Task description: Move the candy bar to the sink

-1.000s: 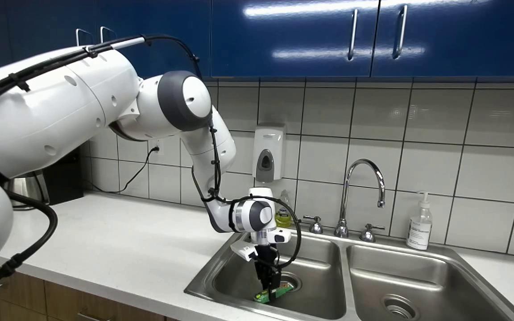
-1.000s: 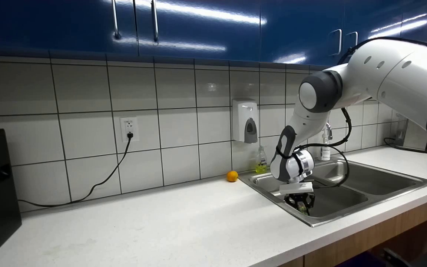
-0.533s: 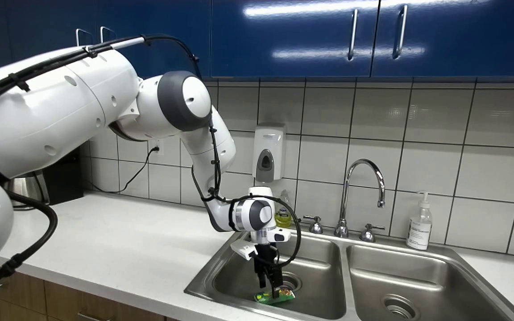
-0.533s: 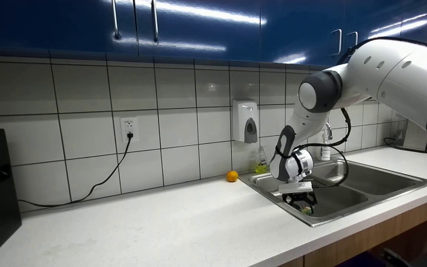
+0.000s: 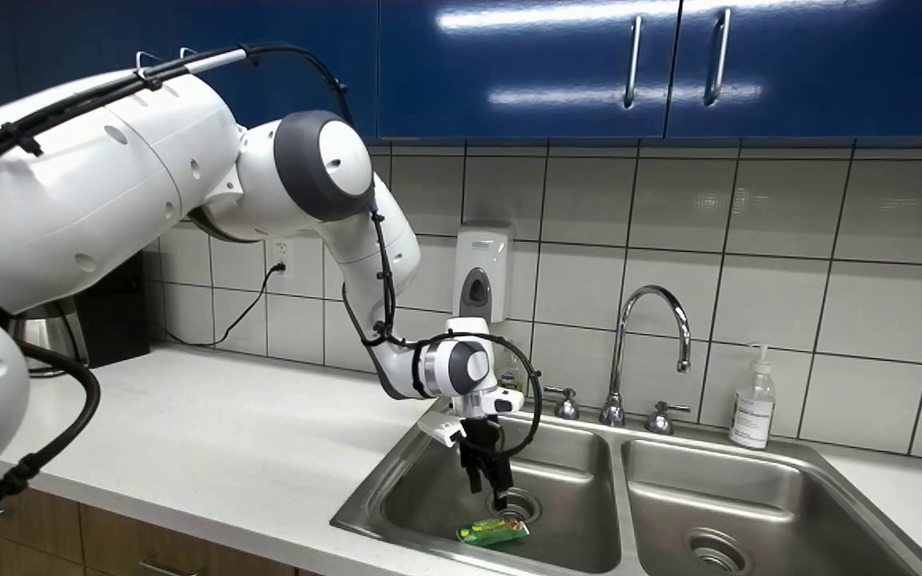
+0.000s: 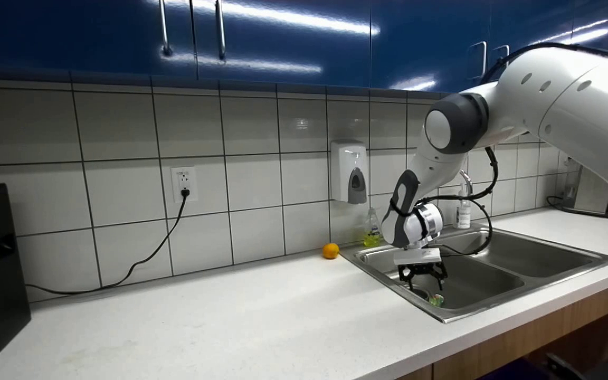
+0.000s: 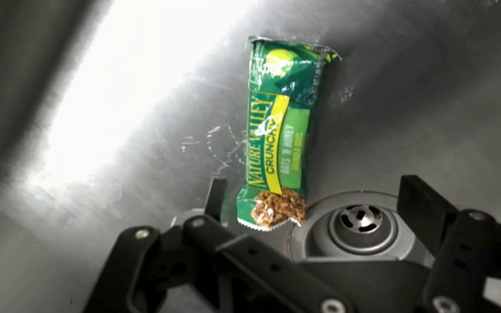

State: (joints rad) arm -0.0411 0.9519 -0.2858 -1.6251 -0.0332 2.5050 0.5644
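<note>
The candy bar [image 7: 277,130], in a green wrapper with a yellow stripe, lies flat on the floor of the sink's [image 5: 569,532] basin nearer the arm, beside the drain. It shows whole in the wrist view, and small in both exterior views, where the bar [image 6: 436,300] is partly blurred. My gripper [image 7: 313,178] stands open above it, with fingers [image 7: 424,213] wide apart and nothing between them. In an exterior view the gripper [image 5: 487,495] hangs inside the basin, a short gap over the bar and a little toward the wall.
A drain [image 7: 361,219] sits by the bar's lower end. The divider [image 5: 619,504] separates the two basins. Behind them stand the faucet [image 5: 617,352], its handles and a pump bottle [image 5: 752,408]. An orange [image 6: 330,250] and a yellow soap bottle [image 6: 371,232] are near the sink's back corner.
A second ago the jaws were closed on the candy bar, which was tilted. They have opened, the bar has settled flat in the basin, and the gripper has risen off it.
</note>
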